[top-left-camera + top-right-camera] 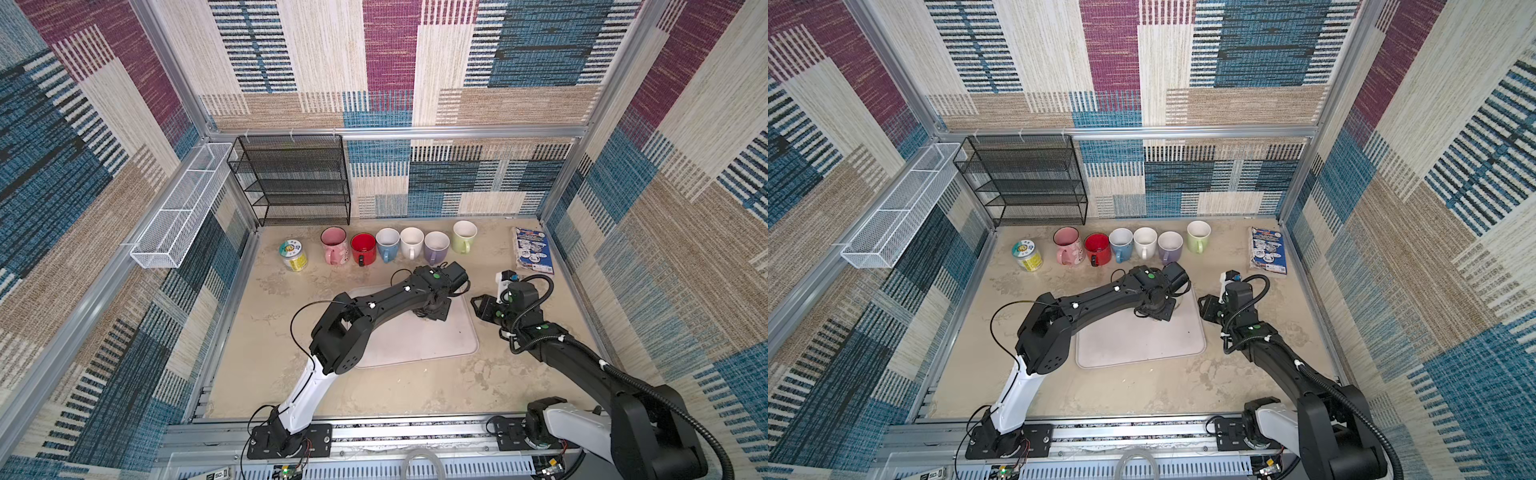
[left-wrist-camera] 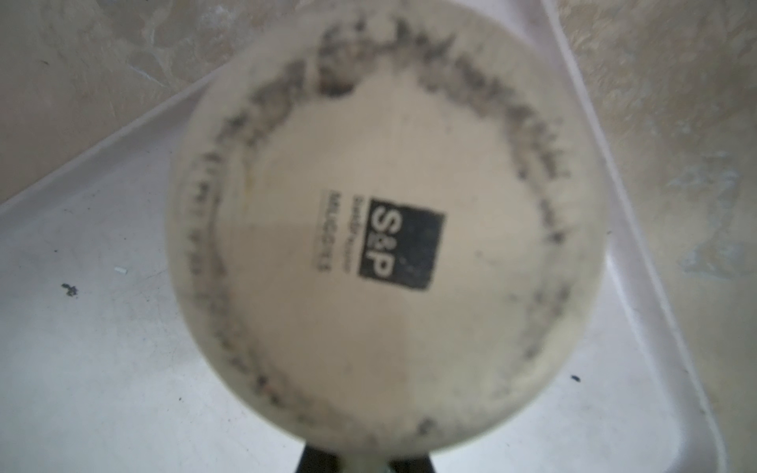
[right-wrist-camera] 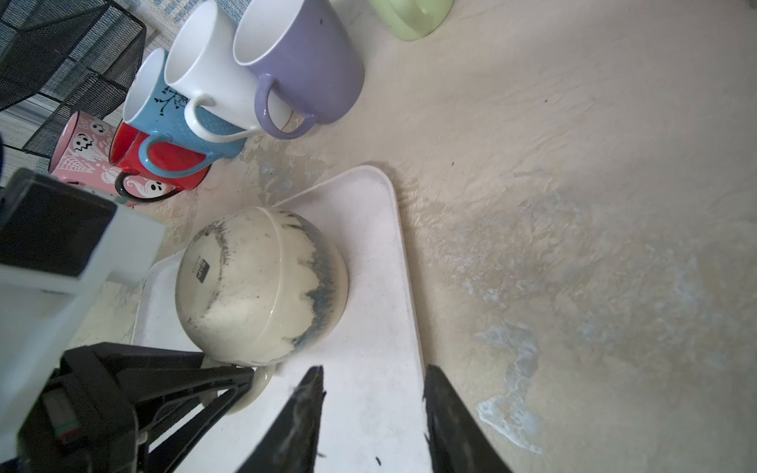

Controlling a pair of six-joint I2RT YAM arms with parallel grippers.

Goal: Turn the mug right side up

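A cream mug (image 3: 262, 286) with grey-blue smears stands upside down near the far corner of the white tray (image 3: 368, 229). Its printed base (image 2: 385, 229) fills the left wrist view. My left gripper (image 3: 241, 381) reaches down beside it and is shut on the mug's handle, which sits between the jaws (image 2: 366, 458). In both top views the left gripper (image 1: 432, 309) (image 1: 1154, 309) hides the mug. My right gripper (image 3: 372, 376) is open and empty over the tray's right edge, a short way from the mug; it also shows in the top views (image 1: 476, 303) (image 1: 1202, 303).
Upright mugs line the back: pink (image 1: 333, 245), red (image 1: 363, 248), blue (image 1: 386, 244), white (image 1: 411, 242), purple (image 1: 436, 246), green (image 1: 464, 236). A can (image 1: 293, 255) stands at their left. A black mesh rack (image 1: 291, 178), a white wire basket (image 1: 183, 208) and a printed packet (image 1: 534, 249) lie further off.
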